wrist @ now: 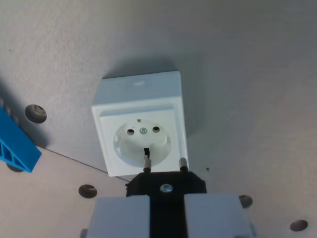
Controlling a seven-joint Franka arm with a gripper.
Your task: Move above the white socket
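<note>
A white square socket [141,126] sits on the pale table, seen from above in the wrist view, with a round recess holding two pin holes and a centre screw. My gripper [167,208] fills the bottom of the view, its two light grey fingers [121,218] shut on a black plug [166,186]. The plug's two metal pins point toward the socket; the left pin tip overlaps the lower rim of the recess, the right pin lies over the socket's lower right edge. The plug hovers just short of the socket's pin holes.
A blue plastic piece [15,146] lies at the wrist view's left edge. Several round holes dot the table, such as one hole [35,113] left of the socket and another hole [87,191] below it. A seam runs diagonally across the tabletop.
</note>
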